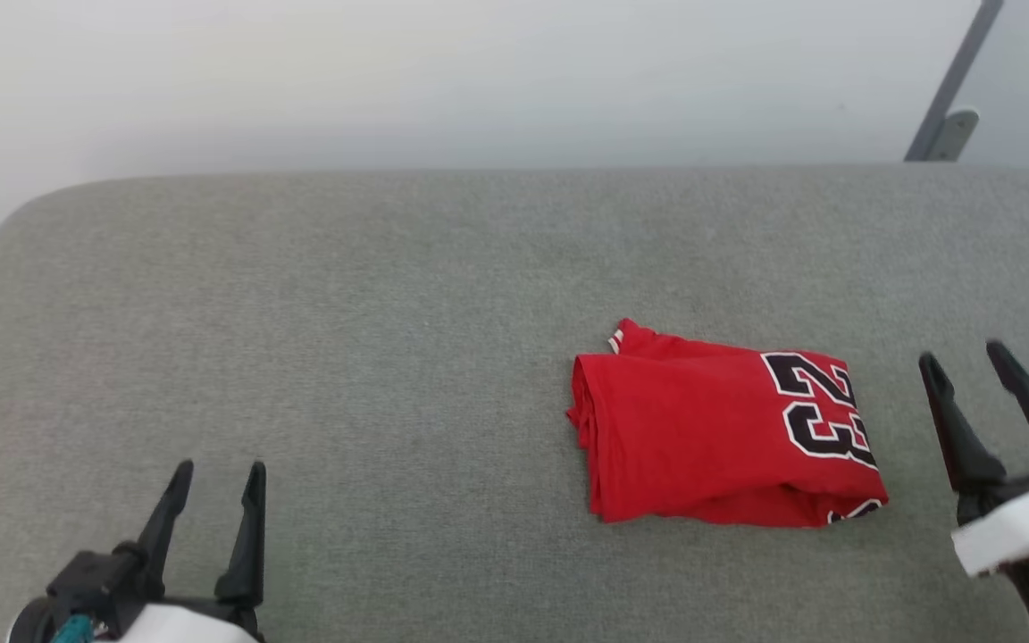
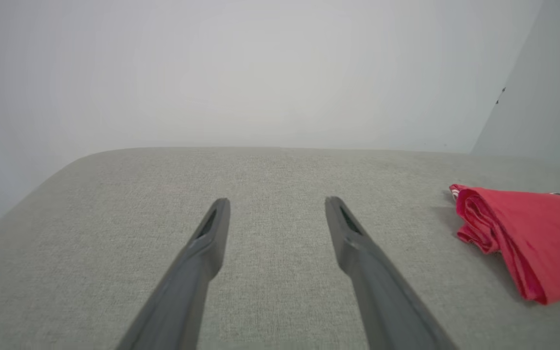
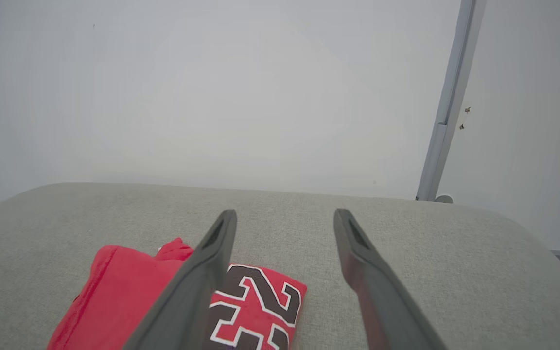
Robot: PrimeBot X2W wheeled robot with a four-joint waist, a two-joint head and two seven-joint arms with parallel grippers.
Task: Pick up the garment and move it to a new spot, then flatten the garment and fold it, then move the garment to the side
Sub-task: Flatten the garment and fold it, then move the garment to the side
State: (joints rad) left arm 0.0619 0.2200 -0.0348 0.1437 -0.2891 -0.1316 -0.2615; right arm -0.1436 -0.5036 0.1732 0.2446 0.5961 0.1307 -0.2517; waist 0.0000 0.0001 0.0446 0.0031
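Note:
The garment (image 1: 711, 433) is a red jersey with black, white-outlined numerals, lying folded into a compact rectangle right of centre on the grey cushioned surface (image 1: 389, 295). My right gripper (image 1: 966, 357) hovers open just to its right, nothing between its fingers. In the right wrist view the garment (image 3: 119, 291) lies low and left, partly behind the left finger of that gripper (image 3: 285, 216). My left gripper (image 1: 218, 471) stands open at the lower left, far from the jersey. From the left wrist the garment (image 2: 528, 233) shows at the right edge, beyond the open gripper (image 2: 276, 201).
A pale wall (image 1: 479, 80) runs behind the surface's rounded far edge. A grey metal post (image 1: 948, 98) with a foot stands at the back right. Bare grey fabric spreads left of the jersey.

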